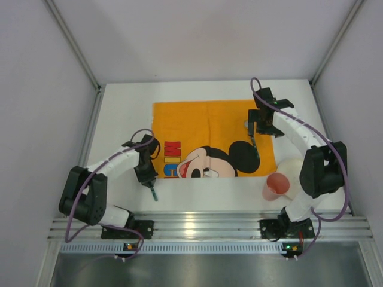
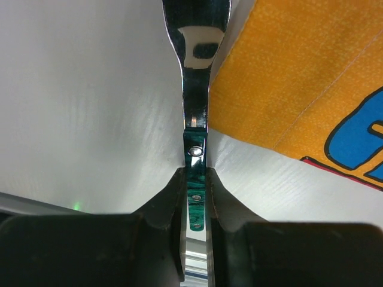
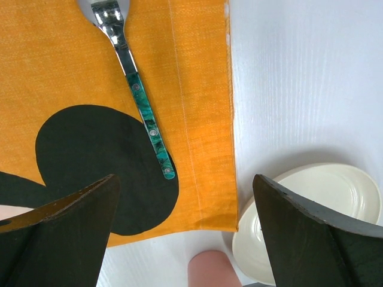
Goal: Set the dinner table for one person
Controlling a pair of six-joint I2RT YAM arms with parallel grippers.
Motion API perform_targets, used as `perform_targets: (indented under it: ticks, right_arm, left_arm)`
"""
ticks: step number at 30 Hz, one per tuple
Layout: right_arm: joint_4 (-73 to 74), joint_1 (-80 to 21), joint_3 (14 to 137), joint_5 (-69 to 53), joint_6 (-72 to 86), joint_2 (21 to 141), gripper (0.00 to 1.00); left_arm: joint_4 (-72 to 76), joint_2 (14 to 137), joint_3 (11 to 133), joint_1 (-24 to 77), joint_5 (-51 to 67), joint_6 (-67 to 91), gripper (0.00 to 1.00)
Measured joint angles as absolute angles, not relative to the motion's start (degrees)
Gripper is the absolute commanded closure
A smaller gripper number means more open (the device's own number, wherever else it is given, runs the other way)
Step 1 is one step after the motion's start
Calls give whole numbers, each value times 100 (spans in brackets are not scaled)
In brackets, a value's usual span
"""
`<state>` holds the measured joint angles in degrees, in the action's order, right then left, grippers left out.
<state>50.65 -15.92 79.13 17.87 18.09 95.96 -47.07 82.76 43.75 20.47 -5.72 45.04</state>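
On the white dinner table [image 1: 119, 119] lies an orange Mickey Mouse placemat [image 1: 197, 122]. At the mat's front left corner my left gripper [image 1: 148, 179] is shut on the green handle of a steel piece of cutlery [image 2: 195, 149]. Its shiny head points away over the table beside the mat's edge [image 2: 287, 78]. My right gripper [image 3: 184, 179] hovers open over the mat's right edge with nothing between its fingers. A second green-handled piece of cutlery [image 3: 146, 125] lies flat on the mat ahead of those fingers. A white plate [image 3: 323, 203] and a pink cup [image 3: 209, 269] stand off the mat.
The pink cup [image 1: 275, 186] and the white plate [image 1: 294, 170] stand together at the front right, close to the right arm's base. Grey walls close in the table on the left, back and right. An aluminium rail [image 1: 203, 227] runs along the near edge.
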Motion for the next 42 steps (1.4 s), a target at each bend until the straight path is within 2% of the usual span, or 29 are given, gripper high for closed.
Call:
perform_targets:
  ticks: [4,10,18,25,38,42]
  right_arm:
    - [5065,-1581,7913,1745,1806,9594,7]
    - [5054,-1546,7913,1584,1809,9583,8]
    - [5022,-1542,7913,1337,1826,9583,8]
    - [5011,-1540,7907,1258,1868,9548,8]
    - [4976,-1520,7782,1131,1861,9327,7]
    - [5022,-1439,7605,958,1863,9011,5]
  left_arm:
    - [-5269,7909,4727,2036,-794,4528,100]
    - [-5701,7769,6125,2034,-1173,4132,100]
    - [-5081,9004,7240,2034,-1131,2689,100]
    - [-4359,10103,7529,2049,-982,1778,100]
    - [-3736,10906,7856,2053,-1028,1468,100]
    - [-3662,11098,7856,2053,-1074,1529,93]
